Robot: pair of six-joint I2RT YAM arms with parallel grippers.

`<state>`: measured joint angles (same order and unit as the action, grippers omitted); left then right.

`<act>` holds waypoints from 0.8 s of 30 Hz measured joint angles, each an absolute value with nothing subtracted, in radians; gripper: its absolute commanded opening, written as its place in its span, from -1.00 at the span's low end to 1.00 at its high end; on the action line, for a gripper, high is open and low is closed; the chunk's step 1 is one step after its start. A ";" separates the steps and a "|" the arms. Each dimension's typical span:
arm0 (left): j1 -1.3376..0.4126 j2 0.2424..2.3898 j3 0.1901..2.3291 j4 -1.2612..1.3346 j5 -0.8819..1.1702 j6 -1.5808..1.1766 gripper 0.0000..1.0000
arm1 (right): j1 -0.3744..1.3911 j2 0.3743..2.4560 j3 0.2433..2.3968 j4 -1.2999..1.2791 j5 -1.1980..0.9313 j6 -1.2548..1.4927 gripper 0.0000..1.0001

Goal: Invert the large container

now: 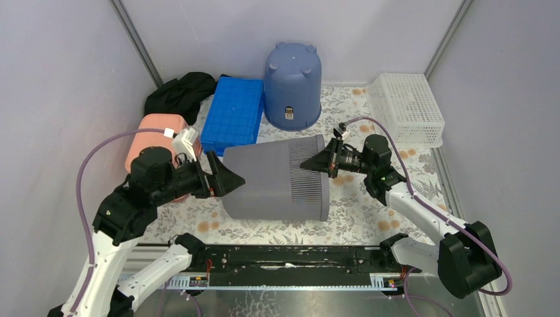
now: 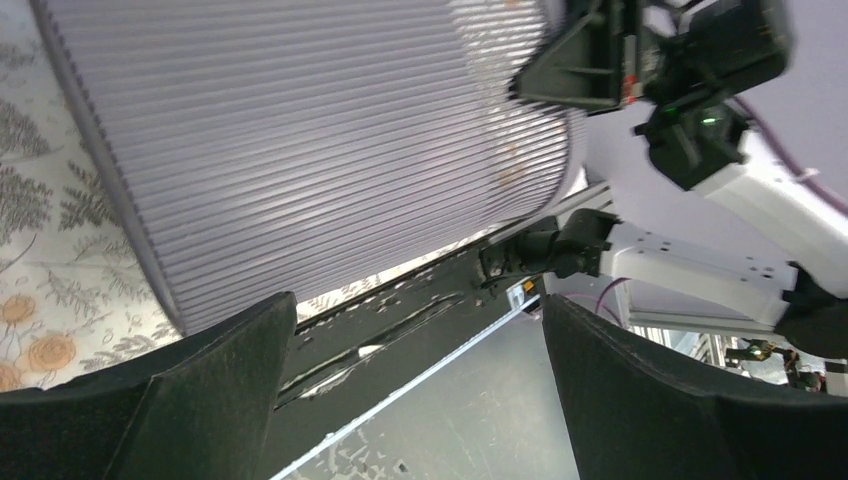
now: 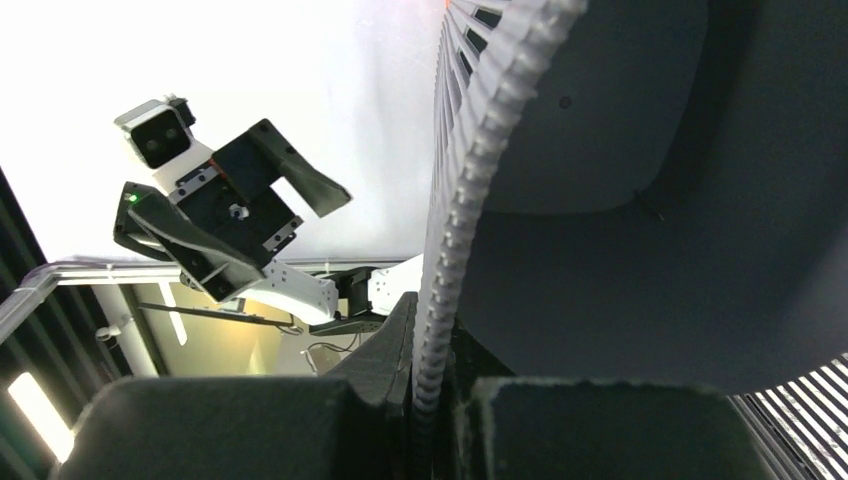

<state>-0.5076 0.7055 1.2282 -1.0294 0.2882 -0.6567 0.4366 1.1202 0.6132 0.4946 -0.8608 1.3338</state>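
The large container (image 1: 277, 181), a grey bin with fine ribs running along its wall, lies on its side in the middle of the floral cover (image 1: 356, 218), its open mouth facing right and its closed base facing left. It looks like thin moulded plastic, so I judge it light for its bulk and stiff enough to be levered from one edge. The flat-sided wall should not roll readily, and the ribs give fingers some bite where a smooth wall would slip. The rim (image 3: 450, 250) is the natural place to take hold, being thin enough to fit between two fingers while the body is far too wide to span. The right gripper (image 1: 305, 163) is clamped on the upper part of that rim, one finger inside the mouth and one outside, as the right wrist view shows. The left gripper (image 1: 232, 179) is spread wide at the base end with nothing between its fingers (image 2: 200, 380). Whether it touches the base I cannot tell, though it is well placed to brace or push that end while the rim is swung down. Behind stand a blue bucket (image 1: 292, 86), itself upturned, a blue crate (image 1: 232, 115), a white basket (image 1: 404, 107), a pink tub (image 1: 155, 135) and a black cloth (image 1: 179, 92), all near enough to crowd a wide swing
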 measured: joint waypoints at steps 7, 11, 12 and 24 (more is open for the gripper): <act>-0.508 0.789 1.491 -1.033 0.307 -0.654 1.00 | 0.437 1.155 0.602 0.624 -0.881 1.421 -1.00; -0.508 0.792 1.564 -1.034 0.310 -0.653 1.00 | 0.437 1.181 0.590 0.725 -0.885 1.484 -1.00; -0.508 0.792 1.571 -1.035 0.310 -0.653 1.00 | 0.437 1.194 0.586 0.763 -0.885 1.504 -1.00; -0.508 0.794 1.570 -1.052 0.311 -0.653 1.00 | 0.437 1.461 0.528 1.371 -0.835 1.843 -1.00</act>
<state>-0.5076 0.7944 1.5703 -1.0523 0.3107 -0.6529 0.4366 1.4612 0.5278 1.3712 -0.8352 1.8427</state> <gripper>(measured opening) 0.998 0.088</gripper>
